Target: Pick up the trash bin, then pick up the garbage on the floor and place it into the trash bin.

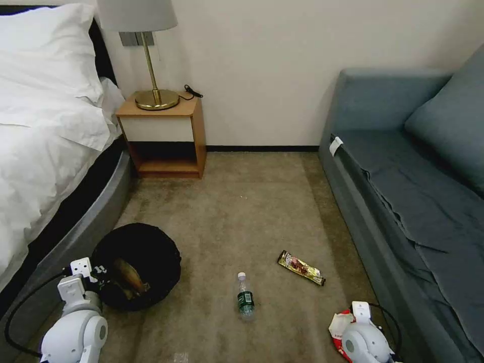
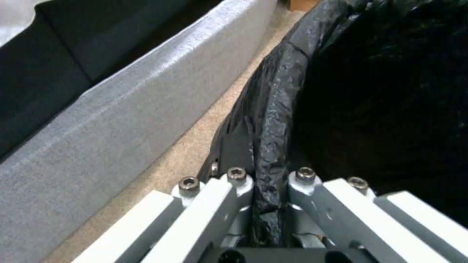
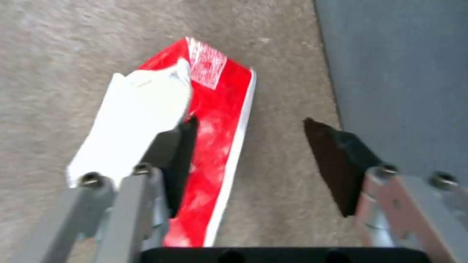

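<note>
No words could be read. The red-and-white packet (image 3: 214, 120) under the right pincer (image 3: 248, 164) had a white printed patch, too blurry to read.

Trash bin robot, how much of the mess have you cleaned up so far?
One tan wad already lies inside the trash bin, whose rim the left claw is pinching. The right claw is open above the red-and-white packet beside the sofa. The bottle and the dark snack wrapper lie on the carpet.

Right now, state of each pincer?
Left pincer: shut on the trash bin rim.
Right pincer: open, empty, over the red-and-white packet.
</note>
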You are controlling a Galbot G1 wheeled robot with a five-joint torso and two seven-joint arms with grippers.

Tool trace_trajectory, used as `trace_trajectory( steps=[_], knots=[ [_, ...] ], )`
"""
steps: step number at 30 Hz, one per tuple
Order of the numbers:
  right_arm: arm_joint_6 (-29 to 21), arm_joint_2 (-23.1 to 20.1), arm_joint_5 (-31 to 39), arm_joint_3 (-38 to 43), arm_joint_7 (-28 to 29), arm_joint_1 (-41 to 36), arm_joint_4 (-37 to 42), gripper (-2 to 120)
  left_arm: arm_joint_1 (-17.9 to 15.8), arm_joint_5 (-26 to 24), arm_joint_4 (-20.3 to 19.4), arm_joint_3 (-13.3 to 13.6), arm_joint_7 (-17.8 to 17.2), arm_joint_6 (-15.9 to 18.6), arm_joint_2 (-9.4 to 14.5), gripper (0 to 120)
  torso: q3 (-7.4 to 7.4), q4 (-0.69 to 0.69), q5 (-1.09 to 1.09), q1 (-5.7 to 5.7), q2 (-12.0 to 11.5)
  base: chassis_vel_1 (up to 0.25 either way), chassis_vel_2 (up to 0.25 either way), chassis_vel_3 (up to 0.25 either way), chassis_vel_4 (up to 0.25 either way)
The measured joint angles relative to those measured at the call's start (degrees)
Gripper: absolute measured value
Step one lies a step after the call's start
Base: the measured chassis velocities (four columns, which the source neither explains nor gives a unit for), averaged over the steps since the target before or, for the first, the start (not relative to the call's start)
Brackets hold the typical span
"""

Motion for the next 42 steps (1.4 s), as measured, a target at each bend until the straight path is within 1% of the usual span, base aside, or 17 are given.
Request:
trace_trajectory(
  steps=[2, 3, 7, 9, 13, 17, 20, 30, 37, 42],
  knots=[
    [-0.3, 0.5, 2.6, 0.2, 1.2, 0.4, 0.9, 75, 0.0, 0.1, 0.1, 0.0, 0.0, -0.1, -0.1, 3, 0.00, -0.01, -0.01, 0.00, 0.0, 0.000, 0.000, 0.000, 0.000],
    [-0.3, 0.5, 2.6, 0.2, 1.2, 0.4, 0.9, 75, 0.0, 0.1, 0.1, 0.0, 0.0, -0.1, -0.1, 3, 0.00, -0.01, -0.01, 0.00, 0.0, 0.000, 0.000, 0.000, 0.000],
    [-0.2, 1.9, 4.1, 0.2, 2.2, 1.9, 0.3, 93, 0.0, 0.3, 0.1, 0.1, 0.0, -0.2, -0.4, 3, 0.00, 0.01, 0.01, 0.00, 0.0, 0.000, 0.000, 0.000, 0.000],
    [-0.1, 1.8, 4.1, 0.2, 2.2, 1.9, 0.4, 94, 0.1, 0.3, 0.1, 0.1, 0.0, -0.2, -0.4, 3, 0.00, 0.01, 0.01, 0.00, 0.0, 0.000, 0.000, 0.000, 0.000],
    [-0.1, 0.8, 4.2, 0.3, 2.2, 2.1, 0.8, 96, 0.1, 0.5, 0.1, 0.1, 0.0, -0.2, -0.4, 3, 0.00, 0.00, 0.00, 0.00, 0.0, 0.000, 0.000, 0.000, 0.000],
    [-0.1, -1.1, 4.4, 0.8, 2.0, 2.5, 1.4, 96, 0.1, 0.8, 0.2, 0.2, 0.0, -0.3, -0.9, 3, 0.00, 0.00, 0.01, 0.00, 0.0, 0.000, 0.000, 0.000, 0.000],
    [-0.1, -1.4, 4.9, 1.1, 2.0, 2.5, 2.2, 96, 0.1, 0.9, 0.2, 0.2, 0.0, -0.4, -1.1, 3, 0.00, 0.00, 0.00, 0.00, 0.0, 0.000, 0.000, 0.000, 0.000],
    [-0.6, 0.0, 5.8, 0.6, 2.7, 0.8, 4.7, 96, 0.2, 1.1, -0.1, 0.3, 0.0, -0.2, -1.2, 3, 0.00, -0.01, 0.00, 0.00, 0.0, 0.000, 0.000, 0.000, 0.000],
    [-0.5, 1.2, 4.9, 0.3, 2.1, 1.0, 2.1, 96, 0.7, 1.2, -0.6, 0.1, 0.1, -0.3, -1.2, 3, 0.00, -0.01, -0.01, 0.00, 0.0, 0.000, 0.000, 0.000, 0.000],
    [0.3, 1.9, 4.0, 0.2, 0.7, 1.6, -0.7, 93, 1.1, 1.0, -1.2, -0.4, 0.1, -0.3, -0.8, 3, 0.00, 0.00, 0.00, 0.00, 0.0, 0.000, 0.000, 0.000, 0.000]
  ],
)
